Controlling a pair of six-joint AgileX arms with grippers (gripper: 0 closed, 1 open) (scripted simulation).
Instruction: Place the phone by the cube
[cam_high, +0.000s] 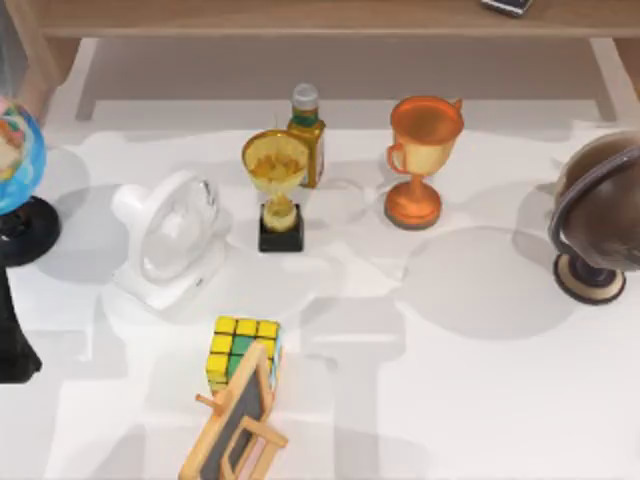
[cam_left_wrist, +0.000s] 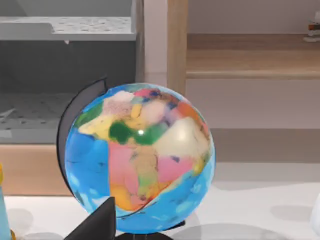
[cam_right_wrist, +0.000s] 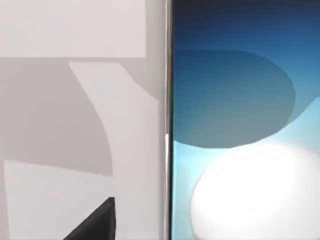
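The white table bore the cube touching the chalkboard easel at front left, while the phone lay close beneath the right wrist camera, finger states untellable.

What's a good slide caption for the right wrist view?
Close-up of the phone, blue-gradient screen, pale edge, over the white table.

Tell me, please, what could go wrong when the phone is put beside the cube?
The chalkboard easel crowds the cube; a phone lowered on that side could topple it.
The white fan and the yellow trophy stand just behind the cube, so a descending arm might brush them.
The phone looks very close in the right wrist view; how it is held cannot be checked.
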